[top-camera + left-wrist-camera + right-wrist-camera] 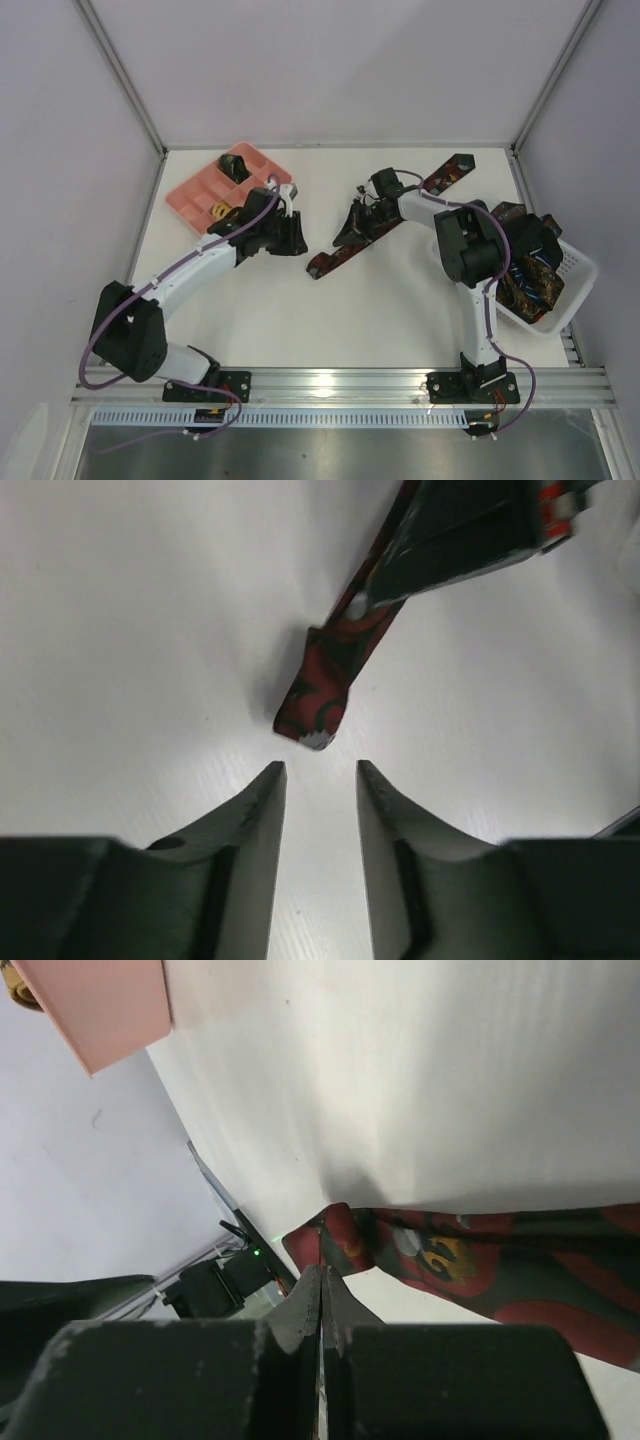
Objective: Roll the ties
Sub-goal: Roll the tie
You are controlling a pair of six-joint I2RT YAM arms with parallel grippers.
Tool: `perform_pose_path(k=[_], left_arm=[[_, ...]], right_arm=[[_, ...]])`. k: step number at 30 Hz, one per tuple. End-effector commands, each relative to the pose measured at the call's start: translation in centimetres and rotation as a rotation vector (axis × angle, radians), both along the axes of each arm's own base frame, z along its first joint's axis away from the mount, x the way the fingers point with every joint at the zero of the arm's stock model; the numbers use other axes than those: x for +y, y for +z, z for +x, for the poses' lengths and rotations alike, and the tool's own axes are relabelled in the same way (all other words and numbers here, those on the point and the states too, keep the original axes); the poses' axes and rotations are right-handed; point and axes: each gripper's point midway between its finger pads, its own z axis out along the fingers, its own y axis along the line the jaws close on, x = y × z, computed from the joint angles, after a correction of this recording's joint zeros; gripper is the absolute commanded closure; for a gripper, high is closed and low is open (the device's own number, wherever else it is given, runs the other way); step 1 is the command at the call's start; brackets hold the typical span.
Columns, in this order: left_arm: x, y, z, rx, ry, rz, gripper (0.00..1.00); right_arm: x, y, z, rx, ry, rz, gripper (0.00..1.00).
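Observation:
A dark tie with red patterning (345,250) lies diagonally on the white table, from the middle toward the back right. My right gripper (358,222) is shut and empty just over this tie; in the right wrist view the closed jaws (322,1272) are in front of the tie (450,1260), not pinching it. My left gripper (297,240) is open and empty, well above the table just left of the tie's near end. In the left wrist view the tie's end (320,695) lies just ahead of the open gripper (320,772), not between the fingers. More ties (530,265) are piled in the basket.
A pink compartment tray (195,195) stands at the back left, right behind my left gripper, with a dark rolled item (237,165) and a small yellow-dark item (217,210) in it. A white mesh basket (575,280) sits at the right edge beside the right arm.

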Motion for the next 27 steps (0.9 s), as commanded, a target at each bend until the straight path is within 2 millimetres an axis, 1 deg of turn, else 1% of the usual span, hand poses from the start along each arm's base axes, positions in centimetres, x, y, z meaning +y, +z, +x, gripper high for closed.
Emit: perform_pose_path(k=[1, 2, 3, 5, 7, 9, 10, 13, 16, 23, 27], left_arm=[[0.3, -3.0, -2.4, 0.214, 0.082, -0.075, 0.63], [0.2, -3.3, -2.4, 0.235, 0.102, -0.092, 0.67], [-0.2, -3.8, -2.3, 0.262, 0.113, -0.114, 0.73], [-0.5, -4.2, -2.0, 0.284, 0.119, -0.133, 0.77], [-0.9, -4.5, -1.6, 0.298, 0.122, -0.146, 0.78], [-1.4, -4.8, -1.5, 0.312, 0.113, -0.165, 0.78], [-1.5, -5.1, -1.4, 0.322, 0.116, -0.169, 0.77], [-1.5, -6.2, -1.1, 0.342, 0.124, -0.149, 0.77], [-1.7, -6.6, -0.7, 0.342, 0.123, -0.147, 0.77], [-2.0, -6.6, -0.1, 0.339, 0.116, -0.15, 0.78], [-2.1, -5.9, 0.3, 0.322, 0.116, -0.163, 0.78]], right_arm=[[1.2, 2.8, -0.3, -0.06, 0.045, 0.032, 1.0], [1.2, 2.7, -0.4, -0.053, 0.048, 0.032, 1.0], [1.4, 2.7, -0.6, -0.052, 0.054, 0.036, 1.0], [1.5, 2.6, -0.8, -0.046, 0.058, 0.035, 1.0], [1.8, 2.7, -0.9, -0.045, 0.065, 0.04, 1.0], [1.8, 2.7, -1.0, -0.048, 0.078, 0.048, 0.96], [1.9, 2.8, -0.9, -0.056, 0.083, 0.045, 0.91], [1.6, 2.3, -0.7, -0.063, 0.087, 0.014, 0.78], [1.3, 2.0, -0.5, -0.063, 0.086, 0.007, 0.73], [1.0, 0.3, -0.4, -0.033, 0.097, 0.002, 0.66], [1.2, -0.6, -0.8, -0.024, 0.114, -0.001, 0.65]])
